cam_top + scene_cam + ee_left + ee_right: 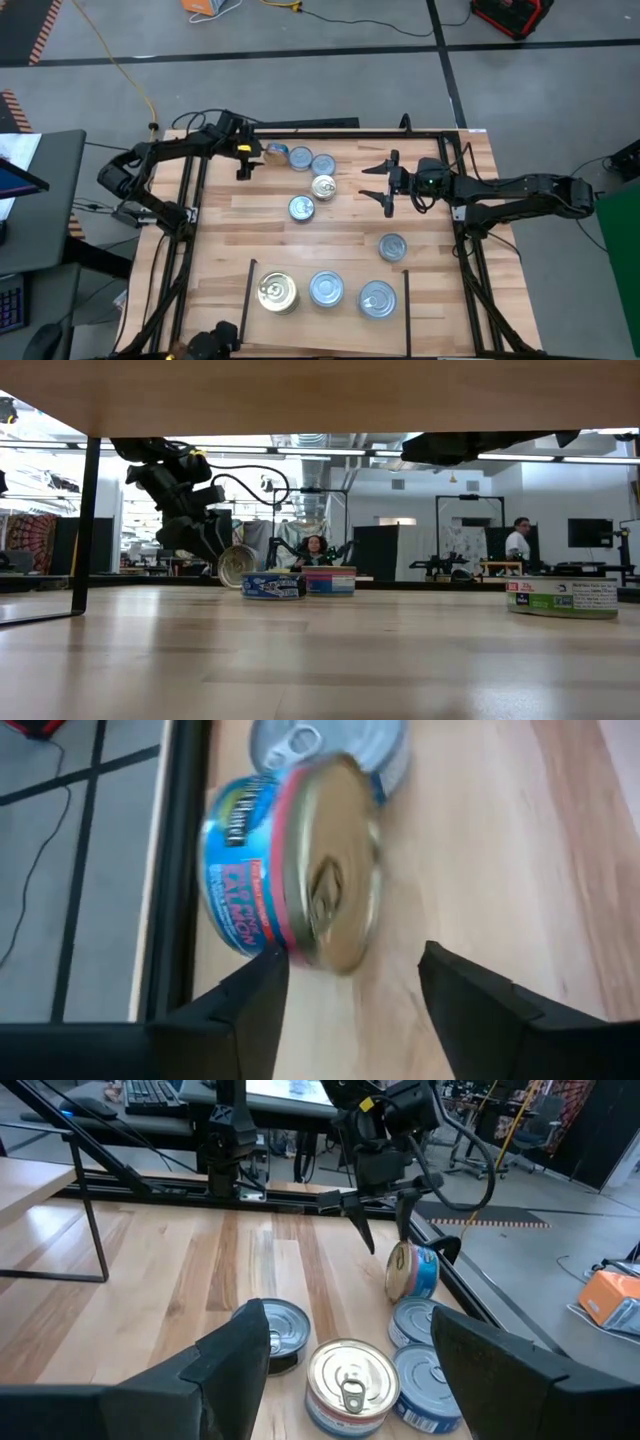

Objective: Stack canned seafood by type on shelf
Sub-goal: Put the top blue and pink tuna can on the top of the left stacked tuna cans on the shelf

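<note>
left tool (350,982) partly open near tipped salmon can (290,870); right tool (382,183) wide, empty.
centre fingers on its rim, close squarely before lifting off the desk (330,235).

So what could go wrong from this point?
1. The tipped tin stands on its edge just beyond the open fingers of the left end effector, so it could roll toward the black frame rail at the table's edge.
2. It leans close to a flat silver-topped tin; closing now may knock that one.
3. The right end effector hovers open near the gold-topped tin and could crowd the cluster.
</note>
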{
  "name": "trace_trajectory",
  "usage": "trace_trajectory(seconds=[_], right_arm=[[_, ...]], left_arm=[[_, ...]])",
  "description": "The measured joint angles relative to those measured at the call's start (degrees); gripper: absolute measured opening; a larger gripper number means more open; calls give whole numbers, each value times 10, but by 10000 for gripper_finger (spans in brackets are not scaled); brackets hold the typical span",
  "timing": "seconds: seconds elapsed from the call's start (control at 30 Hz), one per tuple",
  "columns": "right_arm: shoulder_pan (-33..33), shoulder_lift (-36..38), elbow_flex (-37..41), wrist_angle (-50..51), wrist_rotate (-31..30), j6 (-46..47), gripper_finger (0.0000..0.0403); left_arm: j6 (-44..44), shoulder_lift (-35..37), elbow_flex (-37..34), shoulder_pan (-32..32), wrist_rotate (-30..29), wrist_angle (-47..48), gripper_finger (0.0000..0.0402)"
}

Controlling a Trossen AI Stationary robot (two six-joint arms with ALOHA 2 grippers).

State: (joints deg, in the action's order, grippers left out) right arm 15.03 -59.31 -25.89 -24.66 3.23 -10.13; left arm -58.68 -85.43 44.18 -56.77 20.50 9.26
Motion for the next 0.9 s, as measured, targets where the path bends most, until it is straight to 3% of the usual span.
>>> trace_trajectory(seconds=[0.3, 0.67, 0.9], right_arm=[[0, 0, 0, 2, 0, 0, 302], [12, 0, 0, 21, 0, 16, 302], [36, 0, 0, 20, -1, 44, 302]], left_arm=[[6, 0, 0, 14, -37, -8, 162], [98, 12, 0, 11, -169, -105, 159], [172, 86, 0, 4, -208, -117, 158]])
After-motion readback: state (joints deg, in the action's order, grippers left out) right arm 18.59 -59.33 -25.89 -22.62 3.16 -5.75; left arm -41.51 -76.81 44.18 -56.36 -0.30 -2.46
